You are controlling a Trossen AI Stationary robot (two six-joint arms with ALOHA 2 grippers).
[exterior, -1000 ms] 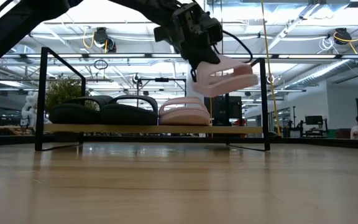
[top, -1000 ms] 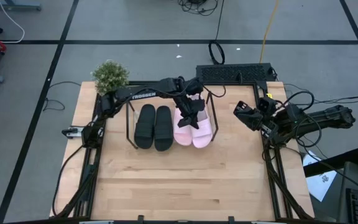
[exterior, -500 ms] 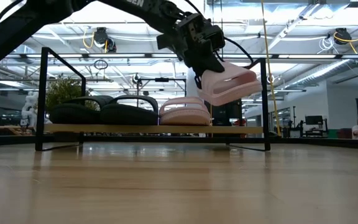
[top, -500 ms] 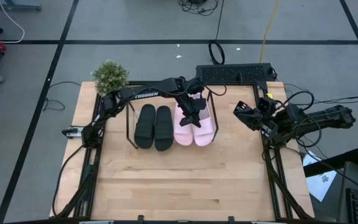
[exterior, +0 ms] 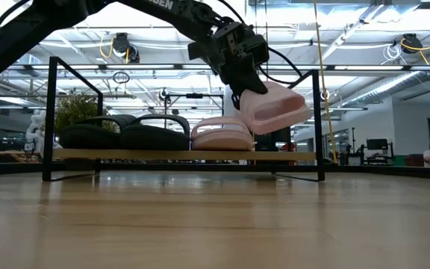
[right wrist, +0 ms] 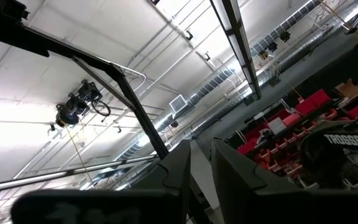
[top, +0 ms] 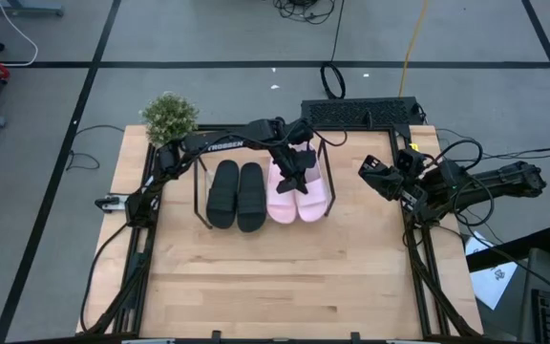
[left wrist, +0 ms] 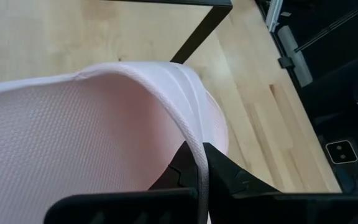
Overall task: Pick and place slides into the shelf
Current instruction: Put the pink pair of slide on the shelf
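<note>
A: State the position of the left gripper (top: 299,172)

B: It is over the right end of the shelf (top: 199,186), reaching in from the left side of the desk (top: 275,277). In the low view it hangs above the shelf's wooden base, between the two upright wire frames

A: State of its jaws?

B: Closed on the strap edge of the fourth slide (exterior: 275,108), a pale pink one. The left wrist view shows the pink edge pinched between the two dark fingers (left wrist: 229,177)

A: Attitude of that slide?

B: Tilted, one end lower than the other, clear of the base in the low view and just beside the other pink slide (exterior: 221,134), which lies flat on the base

A: Location of the remaining slides?

B: The black pair (top: 236,194) lies side by side at the left end of the shelf, the two touching. The seated pink slide is next to them on the right

A: Right gripper (top: 370,175)?

B: It waits at the right edge of the desk, well apart from the shelf and raised off the surface. Its jaws stand slightly apart and hold nothing; its wrist view looks up at a ceiling

A: Other items?

B: A small potted plant (top: 168,118) at the far left corner of the desk
</note>
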